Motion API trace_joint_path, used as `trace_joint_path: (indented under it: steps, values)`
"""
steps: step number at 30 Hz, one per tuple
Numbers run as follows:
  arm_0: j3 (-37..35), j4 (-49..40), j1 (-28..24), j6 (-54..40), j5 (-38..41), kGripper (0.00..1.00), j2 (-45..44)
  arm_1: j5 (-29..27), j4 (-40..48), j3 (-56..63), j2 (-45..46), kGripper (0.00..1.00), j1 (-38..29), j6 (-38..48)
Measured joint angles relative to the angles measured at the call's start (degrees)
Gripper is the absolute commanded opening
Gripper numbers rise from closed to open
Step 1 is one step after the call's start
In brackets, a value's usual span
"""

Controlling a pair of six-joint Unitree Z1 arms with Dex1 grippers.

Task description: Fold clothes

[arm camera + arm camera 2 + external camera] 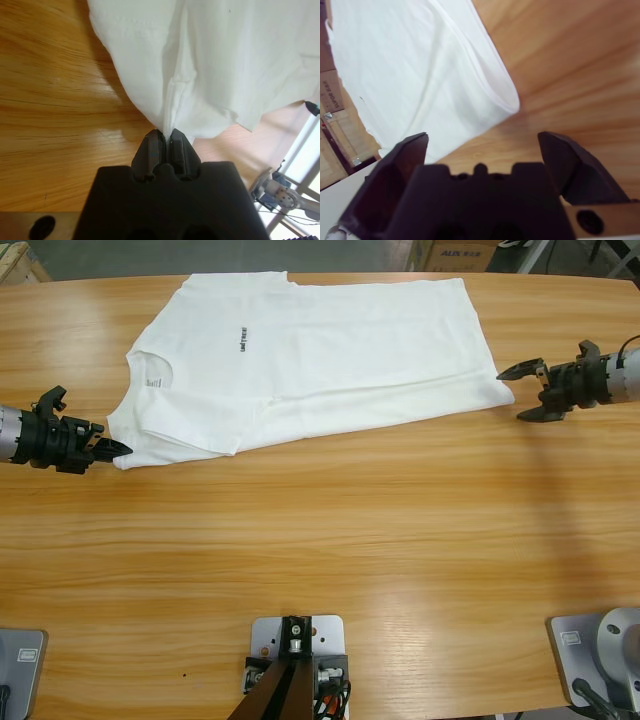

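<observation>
- High view: the T-shirt (320, 360) lies flat on the far half of the table (330, 560), long axis left to right. The left gripper (112, 448) pinches its near-left corner; the right gripper (520, 392) gapes just off the right hem.
- Left wrist view: jaws clamped on a fold of cloth (170, 107).
- Right wrist view: jaws wide apart (nothing held), hem corner (507, 102) just ahead.

Left hand (118, 449) pinched closed; right hand (522, 392) with jaws wide apart.
</observation>
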State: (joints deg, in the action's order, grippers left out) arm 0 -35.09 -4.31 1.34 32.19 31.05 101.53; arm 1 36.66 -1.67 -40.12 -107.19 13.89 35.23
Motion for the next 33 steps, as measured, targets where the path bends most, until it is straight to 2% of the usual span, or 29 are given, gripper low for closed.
trace_joint_path:
  steps: [10,14,18,19,20,21,22,33]
  values:
    - [0.00,0.00,-0.22,0.00,0.00,0.000,0.00,2.29,4.26,-0.56,-2.22,0.898,0.00,-0.15]
    - [0.00,0.00,-0.22,0.00,0.00,0.000,0.00,2.75,5.35,-0.73,-2.79,0.847,-0.01,-0.15]
    - [0.00,0.00,-0.23,-0.01,0.00,0.000,0.00,3.41,6.22,-0.73,-3.37,0.421,-0.01,-0.15]
    - [0.00,0.00,-0.23,-0.01,0.00,0.000,0.00,3.47,6.30,-0.73,-3.51,0.331,-0.01,-0.15]
    - [0.00,0.00,-0.23,-0.01,0.00,0.000,0.00,3.55,6.39,-0.73,-3.59,0.287,-0.01,-0.16]
    - [0.00,0.00,-0.23,-0.01,0.00,0.000,0.00,3.60,6.47,-0.72,-3.75,0.097,-0.01,-0.18]
    - [0.00,0.00,-0.23,-0.01,0.00,0.000,0.00,3.62,6.53,-0.72,-3.98,0.000,-0.01,-0.19]
    - [0.00,0.00,-0.23,-0.01,0.00,0.000,0.00,4.20,8.04,-0.44,-6.27,0.000,-0.02,-1.18]
